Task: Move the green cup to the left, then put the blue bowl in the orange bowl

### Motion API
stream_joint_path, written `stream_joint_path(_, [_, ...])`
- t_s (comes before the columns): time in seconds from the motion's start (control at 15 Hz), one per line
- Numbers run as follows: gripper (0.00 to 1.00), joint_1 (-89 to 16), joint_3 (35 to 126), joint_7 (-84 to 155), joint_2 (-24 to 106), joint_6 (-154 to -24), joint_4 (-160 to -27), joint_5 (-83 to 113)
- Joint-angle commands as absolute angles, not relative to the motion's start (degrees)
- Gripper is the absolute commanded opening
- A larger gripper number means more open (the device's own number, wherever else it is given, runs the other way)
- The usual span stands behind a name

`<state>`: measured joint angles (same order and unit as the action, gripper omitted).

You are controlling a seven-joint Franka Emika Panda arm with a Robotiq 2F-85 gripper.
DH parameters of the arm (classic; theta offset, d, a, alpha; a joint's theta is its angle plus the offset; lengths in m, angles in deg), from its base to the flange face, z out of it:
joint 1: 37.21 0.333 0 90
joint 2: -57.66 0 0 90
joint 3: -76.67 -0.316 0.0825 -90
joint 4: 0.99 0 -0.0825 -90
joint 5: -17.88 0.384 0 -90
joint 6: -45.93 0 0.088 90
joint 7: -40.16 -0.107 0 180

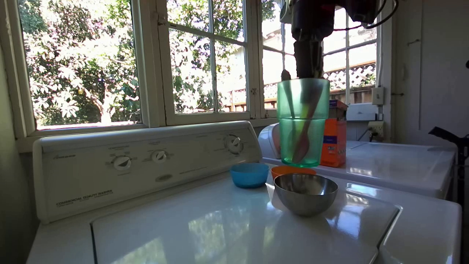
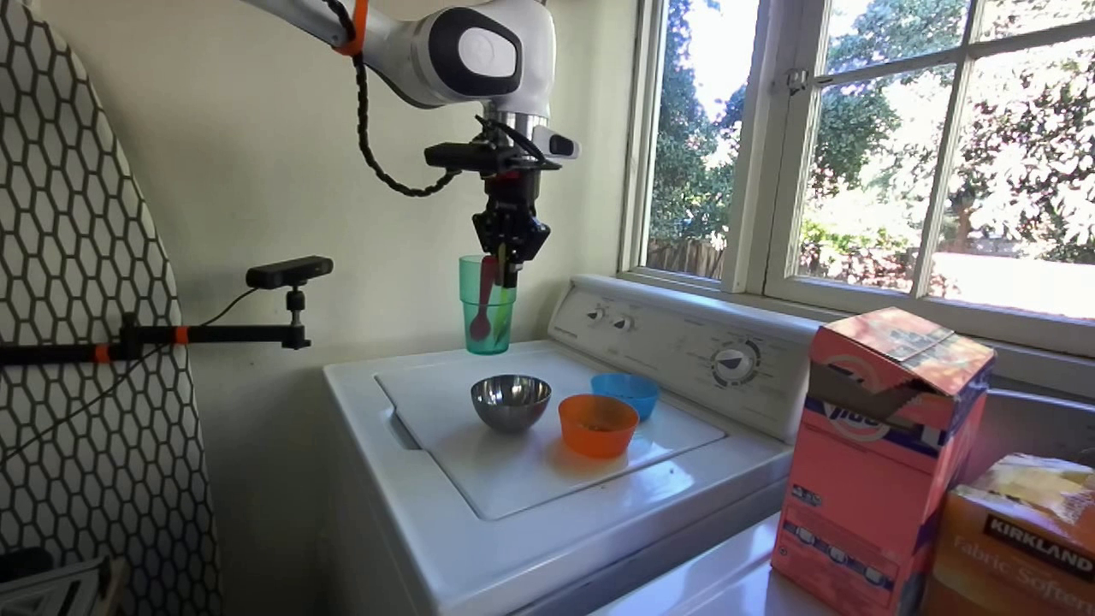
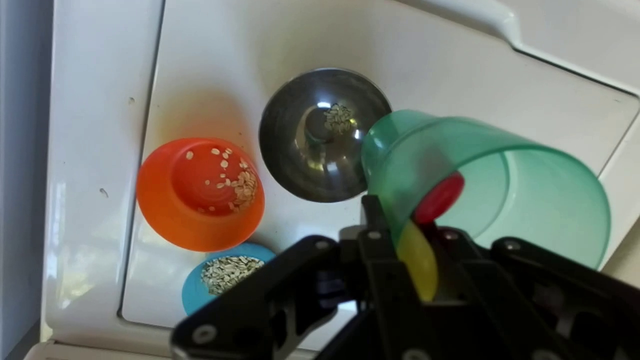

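The translucent green cup [image 2: 471, 287] hangs in the air above the washer lid, with red and yellow utensils inside; it also shows in the wrist view [image 3: 555, 200]. My gripper [image 2: 511, 275] is shut on the cup's wall at its rim, one finger inside and one outside. The blue bowl [image 1: 249, 176] stands on the lid near the control panel; it holds pale flakes. The orange bowl [image 2: 599, 435] stands close to the blue bowl and has flakes in it. In the wrist view, the fingers partly cover the blue bowl [image 3: 194, 290]; the orange bowl [image 3: 192, 227] shows whole.
A shiny steel bowl [image 1: 306, 200] with a few flakes stands beside the orange bowl, partly under the cup in the wrist view. The washer control panel [image 1: 183, 161] rises along the window side. A detergent box [image 2: 873, 479] and a softener box [image 2: 1018, 530] stand on the neighbouring machine.
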<state>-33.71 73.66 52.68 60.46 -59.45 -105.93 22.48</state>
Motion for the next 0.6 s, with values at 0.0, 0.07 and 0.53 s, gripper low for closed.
stream_joint_path(0.0, [0.04, -32.37, 72.28, 54.14, 54.25, -63.04, -102.08, 24.11])
stream_joint_path(0.07, [0.04, -31.99, 71.67, 54.24, 52.43, -63.66, -100.82, 24.41])
stream_joint_path(0.53, [0.04, -28.36, 67.24, 53.43, 35.34, -58.13, -81.89, 21.47])
